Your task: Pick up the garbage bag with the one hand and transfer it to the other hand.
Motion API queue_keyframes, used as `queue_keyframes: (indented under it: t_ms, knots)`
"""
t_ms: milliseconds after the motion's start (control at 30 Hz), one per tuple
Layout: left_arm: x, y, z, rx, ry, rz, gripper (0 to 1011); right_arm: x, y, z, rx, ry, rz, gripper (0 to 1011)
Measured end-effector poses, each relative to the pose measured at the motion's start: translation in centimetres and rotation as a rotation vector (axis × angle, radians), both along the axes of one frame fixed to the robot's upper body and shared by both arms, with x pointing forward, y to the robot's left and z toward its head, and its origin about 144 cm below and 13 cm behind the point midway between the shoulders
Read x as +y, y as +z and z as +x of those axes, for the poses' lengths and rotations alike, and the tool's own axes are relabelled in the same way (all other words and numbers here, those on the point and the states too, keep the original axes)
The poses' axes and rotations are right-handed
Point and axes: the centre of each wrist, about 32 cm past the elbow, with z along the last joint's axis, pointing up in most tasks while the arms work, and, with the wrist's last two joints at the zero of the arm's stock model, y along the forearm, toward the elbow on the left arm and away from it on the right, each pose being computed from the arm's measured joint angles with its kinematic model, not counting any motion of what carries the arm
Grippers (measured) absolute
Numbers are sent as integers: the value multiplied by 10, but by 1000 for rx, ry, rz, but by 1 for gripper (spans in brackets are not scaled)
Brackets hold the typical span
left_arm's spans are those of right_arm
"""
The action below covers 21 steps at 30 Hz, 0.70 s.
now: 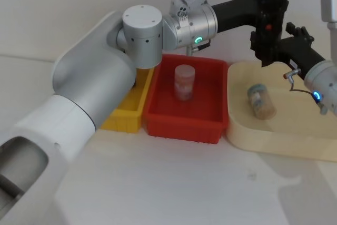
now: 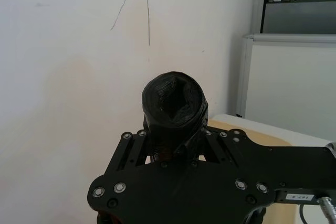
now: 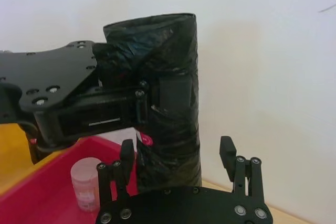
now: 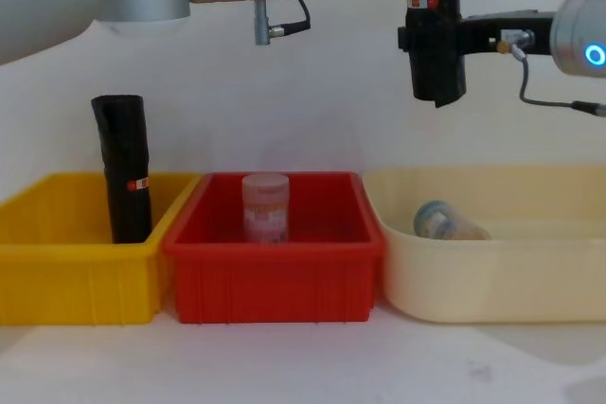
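Two grippers meet at garbage bag (image 3: 167, 103), held upright in air above cream bin. Left gripper (image 3: 137, 98) pinches roll's upper half. Right gripper (image 3: 178, 153) spread, fingers flanking roll's lower end, not yet closed.

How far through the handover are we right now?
Pickup looks done: the left hand holds the garbage bag upright in the air above the cream bin. In hand: the right hand has its open fingers on either side of the bag's lower end. Left: close the right hand, then release the left.
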Motion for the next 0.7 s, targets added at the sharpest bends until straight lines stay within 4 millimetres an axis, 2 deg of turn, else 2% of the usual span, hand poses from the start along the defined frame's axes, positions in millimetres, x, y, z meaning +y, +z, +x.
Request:
queue_keyframes:
  t_ms: [300, 700]
  knots:
    - [0, 0, 0, 0, 0, 0, 387, 5, 2, 5, -12, 2, 6, 998]
    - [0, 0, 0, 0, 0, 0, 387, 7, 3, 8, -17, 2, 9, 694]
